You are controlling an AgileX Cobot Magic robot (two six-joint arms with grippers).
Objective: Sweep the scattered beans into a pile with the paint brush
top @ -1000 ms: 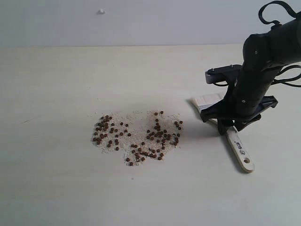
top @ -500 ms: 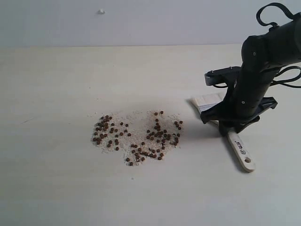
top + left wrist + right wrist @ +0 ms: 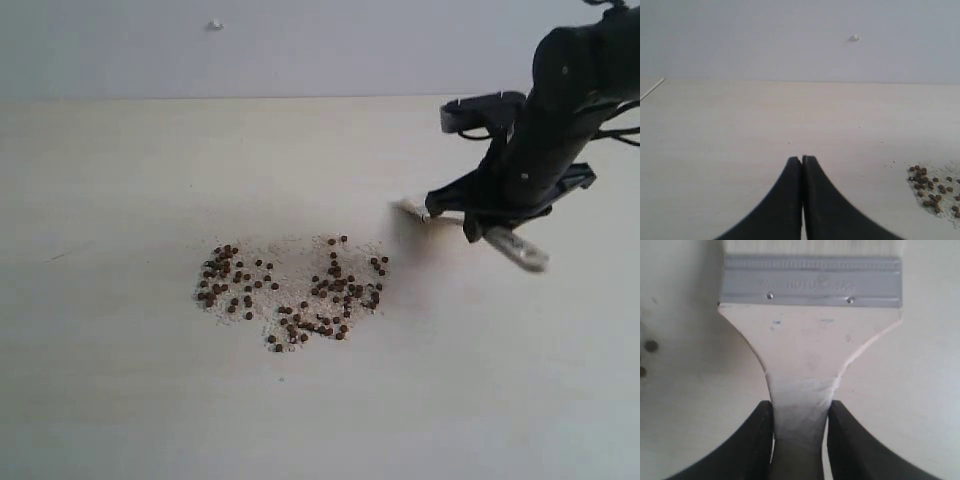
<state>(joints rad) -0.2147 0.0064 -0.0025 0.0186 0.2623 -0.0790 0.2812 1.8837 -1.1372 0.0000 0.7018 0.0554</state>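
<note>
The left gripper (image 3: 802,164) idles, jaws pressed together, empty. The beans (image 3: 290,290) lie scattered on the desk (image 3: 110,390), unswept. To their right, the right gripper (image 3: 482,228), jaws clamped on the handle, has lifted the paint brush (image 3: 520,250) off the desk, bristles angled toward the beans; sweeping can likely begin.

1. The right gripper (image 3: 482,226), clamped on the brush (image 3: 517,248), now sits higher in the exterior view than a second ago.
2. The brush no longer lies flat on the tabletop (image 3: 450,360); its handle end is now lifted clear.
3. The handle now lies closer to level across the exterior view.
4. The bristles (image 3: 408,209) now sit further left, with a soft shadow beside them.
</note>
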